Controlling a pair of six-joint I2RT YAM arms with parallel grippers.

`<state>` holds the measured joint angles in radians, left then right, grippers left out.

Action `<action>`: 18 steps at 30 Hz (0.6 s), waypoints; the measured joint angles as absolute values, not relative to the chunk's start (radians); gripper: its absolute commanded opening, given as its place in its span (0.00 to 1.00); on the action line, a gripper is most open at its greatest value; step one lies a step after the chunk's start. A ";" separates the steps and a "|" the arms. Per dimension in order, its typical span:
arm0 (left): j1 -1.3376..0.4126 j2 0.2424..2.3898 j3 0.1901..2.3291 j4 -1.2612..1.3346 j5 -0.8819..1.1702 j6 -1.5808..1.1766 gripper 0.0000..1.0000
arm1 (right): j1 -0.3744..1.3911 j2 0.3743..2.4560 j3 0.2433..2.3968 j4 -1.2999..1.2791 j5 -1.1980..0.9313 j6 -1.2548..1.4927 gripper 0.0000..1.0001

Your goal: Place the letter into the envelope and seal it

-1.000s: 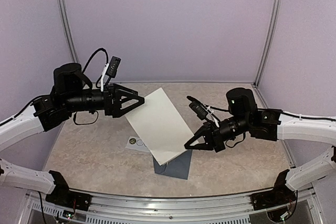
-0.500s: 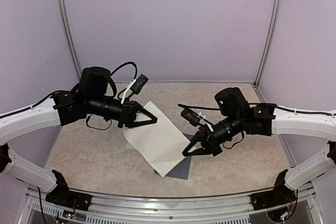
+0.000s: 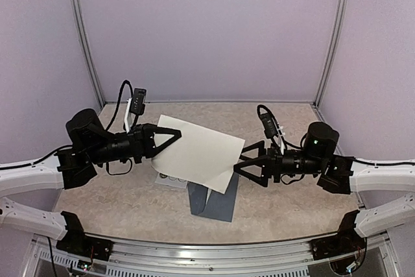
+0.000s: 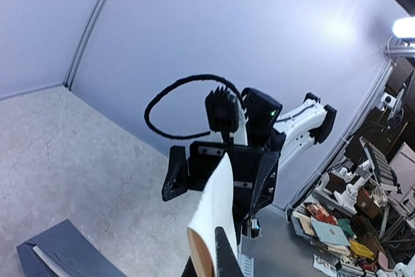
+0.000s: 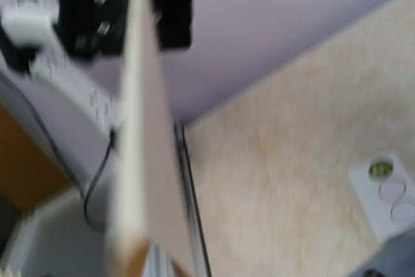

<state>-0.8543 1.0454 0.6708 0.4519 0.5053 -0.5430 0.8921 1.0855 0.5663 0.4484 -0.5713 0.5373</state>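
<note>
The letter (image 3: 198,154), a white sheet, hangs in the air above the table's middle. My left gripper (image 3: 175,135) is shut on its left edge; in the left wrist view the sheet (image 4: 224,205) runs edge-on out from my gripper (image 4: 211,259). My right gripper (image 3: 238,161) stands open at the sheet's right edge, its jaws spread to either side of it. The right wrist view is blurred and shows the letter (image 5: 142,134) edge-on, with none of that gripper's own fingers in it. The dark blue-grey envelope (image 3: 217,204) lies flat on the table under the letter, partly hidden by it.
A small white sticker strip (image 3: 170,178) with circles lies on the table just left of the envelope, and shows too in the right wrist view (image 5: 386,189). Purple walls close in the back and sides. The arm bases stand at the near rail.
The left gripper has shut on the letter's left edge and the right gripper has opened, letting go of it. The sheet has swung to lie more level, and both arms have shifted.
</note>
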 measured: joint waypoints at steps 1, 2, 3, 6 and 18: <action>-0.860 1.039 0.653 0.506 0.480 -0.560 0.00 | 0.894 1.099 0.560 0.495 -0.559 0.558 1.00; -0.865 1.036 0.640 0.558 0.458 -0.578 0.00 | 0.897 1.118 0.558 0.549 -0.549 0.579 0.99; -0.868 1.036 0.630 0.598 0.442 -0.589 0.00 | 0.898 1.135 0.558 0.588 -0.542 0.595 0.99; -0.880 1.041 0.609 0.701 0.392 -0.622 0.00 | 0.912 1.194 0.570 0.676 -0.538 0.626 0.91; -0.894 1.092 0.593 0.764 0.319 -0.661 0.33 | 0.947 1.292 0.626 0.859 -0.557 0.692 0.00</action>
<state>-0.8936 1.0916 0.5934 0.7643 0.3191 -0.6605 0.9470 1.2922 0.6258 0.8585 -0.5571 0.6922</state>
